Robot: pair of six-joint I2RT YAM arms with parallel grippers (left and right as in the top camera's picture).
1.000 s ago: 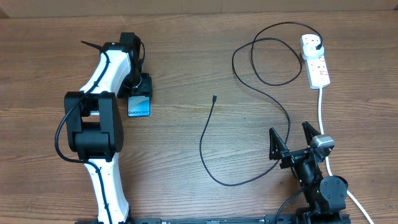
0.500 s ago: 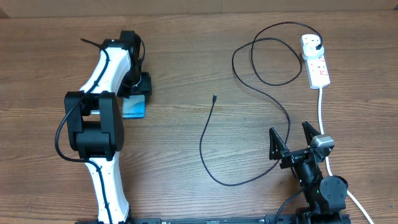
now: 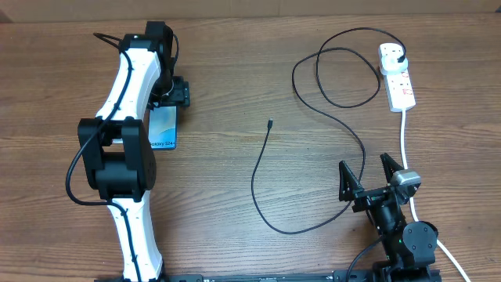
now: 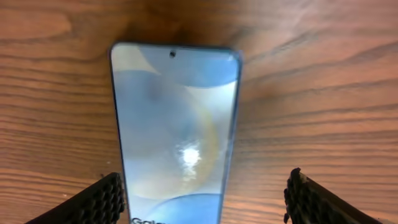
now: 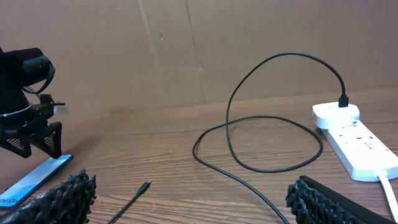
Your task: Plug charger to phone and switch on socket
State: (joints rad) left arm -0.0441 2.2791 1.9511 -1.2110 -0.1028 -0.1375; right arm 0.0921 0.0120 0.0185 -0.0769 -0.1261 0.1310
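Spread wide apart, the ribbed black fingers point(image 4: 102, 202) of the left gripper point(image 3: 171, 95) are hanging above the slim, black-edged rectangular phone point(image 3: 163, 130), one on each side of it, gripping nothing. Its white-and-black arm point(image 3: 129, 86) is stretching toward the far left of the brown wood-grain table point(image 3: 235, 63), with the wrist folding back down. The phone is lying flat and screen-up on the left of the table, its glossy blue-teal glass catching a spot of glare and showing black "Galaxy" lettering at its near end.

At the near right, the right gripper point(image 3: 364, 174) is also standing open and empty. The long thin black charger cable point(image 3: 344, 125) is looping across the right half of the table. Its small connector tip point(image 3: 270, 123) is lying free near the middle, well apart from the phone. Its black plug point(image 3: 401, 53) is sitting in the white oblong power strip point(image 3: 399, 82) at the far right, and the strip's thick white cord point(image 3: 405, 133) is running toward the near edge.
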